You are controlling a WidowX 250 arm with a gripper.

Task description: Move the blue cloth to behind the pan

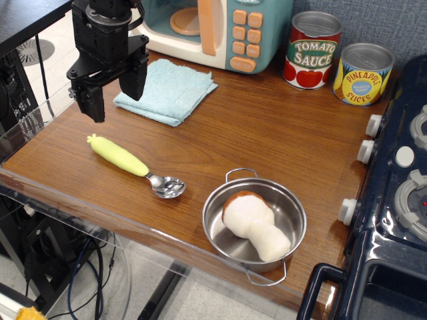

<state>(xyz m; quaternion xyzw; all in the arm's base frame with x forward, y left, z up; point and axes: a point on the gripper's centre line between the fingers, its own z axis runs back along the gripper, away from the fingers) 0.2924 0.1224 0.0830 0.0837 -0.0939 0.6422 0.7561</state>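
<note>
Gripper [112, 93] above the table's far left — jaws spread, empty.
The blue cloth [167, 90] lies behind it, well apart from the pan [254, 223].

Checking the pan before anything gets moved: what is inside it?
In the pan lies one plush toy mushroom, white stem, brown cap toward the left rim. It covers much of the pan's floor, so anything beneath it cannot be seen.

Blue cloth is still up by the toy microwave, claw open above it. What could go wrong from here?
The claw may pinch only the top fold of the blue cloth, so it unfolds. Dragged low toward the pan, the cloth could snag the spoon. The toy microwave crowds the approach.
</note>
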